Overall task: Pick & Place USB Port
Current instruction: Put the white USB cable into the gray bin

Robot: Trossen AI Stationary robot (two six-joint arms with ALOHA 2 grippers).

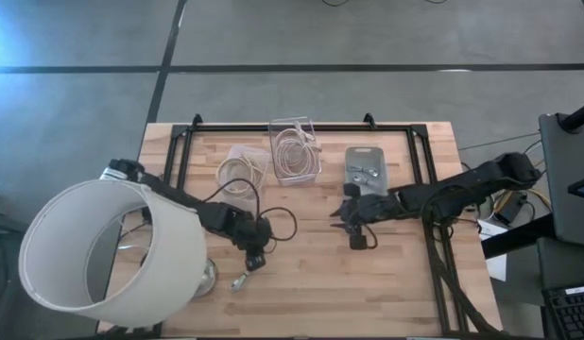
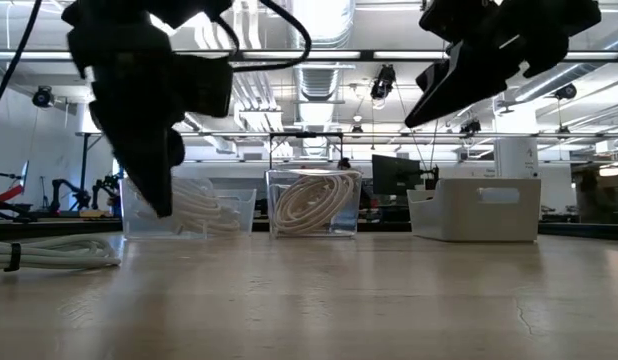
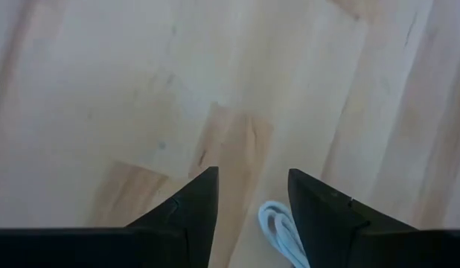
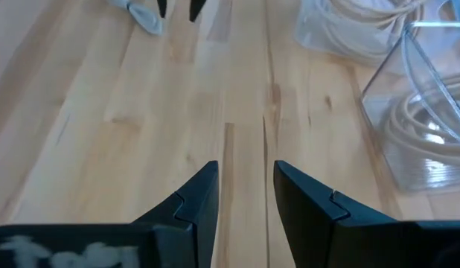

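Note:
A short white cable (image 1: 241, 280) lies on the wooden table near its front left. My left gripper (image 1: 257, 257) is open just over the table beside it; in the left wrist view a loop of the white cable (image 3: 278, 232) shows between its fingers (image 3: 193, 205), close to one of them. My right gripper (image 1: 343, 223) is open and empty above the table's middle right, in front of a grey tray (image 1: 366, 156) with small metal parts (image 1: 364, 172). The right wrist view shows bare table ahead of its fingers (image 4: 200, 197).
A clear box (image 1: 296, 151) with coiled cable stands at the far middle, and a second clear container (image 1: 240, 175) with cable stands to its left. A big white lampshade (image 1: 94, 250) covers the table's left front corner. A black frame (image 1: 301, 126) runs along the far edge.

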